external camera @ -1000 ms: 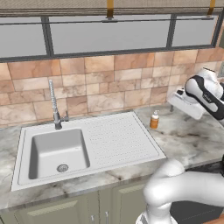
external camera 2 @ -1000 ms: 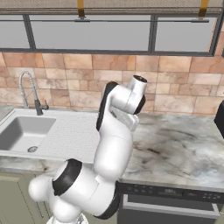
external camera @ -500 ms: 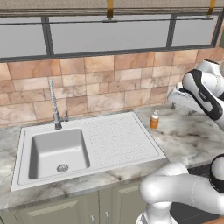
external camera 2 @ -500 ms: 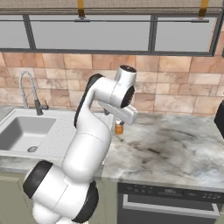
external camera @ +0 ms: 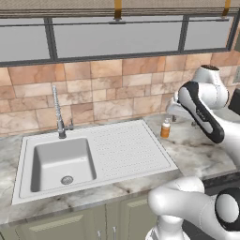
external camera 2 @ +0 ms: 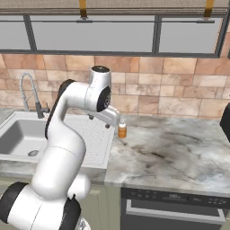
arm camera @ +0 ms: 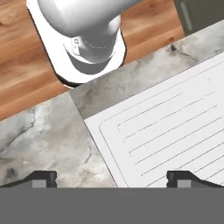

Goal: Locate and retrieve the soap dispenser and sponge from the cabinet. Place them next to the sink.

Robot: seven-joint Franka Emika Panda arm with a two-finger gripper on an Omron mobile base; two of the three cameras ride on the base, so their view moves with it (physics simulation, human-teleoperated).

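Soap dispenser — item one of two. Stands upright on the bench, just beside the right edge of the sink's drainboard, near the tiled back wall. Nothing grips it. I judge it delivered.

Sink — white, basin to the left, ribbed drainboard to the right, coil faucet at the back edge.

My gripper — a second ago it hung further right over the bench, clear of the bottle; half a second ago it was still off to the right; now it sits close beside the bottle, above the drainboard's right edge. In the hand view the two fingertips stand far apart at the bottom corners, with only drainboard ribs and marble between them — my jaws are wide open and hold nothing.

Sponge — not located in these pictures.

Cabinet — green-grey doors below the counter, and part of what looks like another unit at wall height; which one the task means cannot be told from here.

Meaning for the task — the arm's swing reads as repositioning with empty jaws, not a carry. Half the job looks finished; what remains, by my judgement, is fetching the sponge and setting it on the bench beside the sink.
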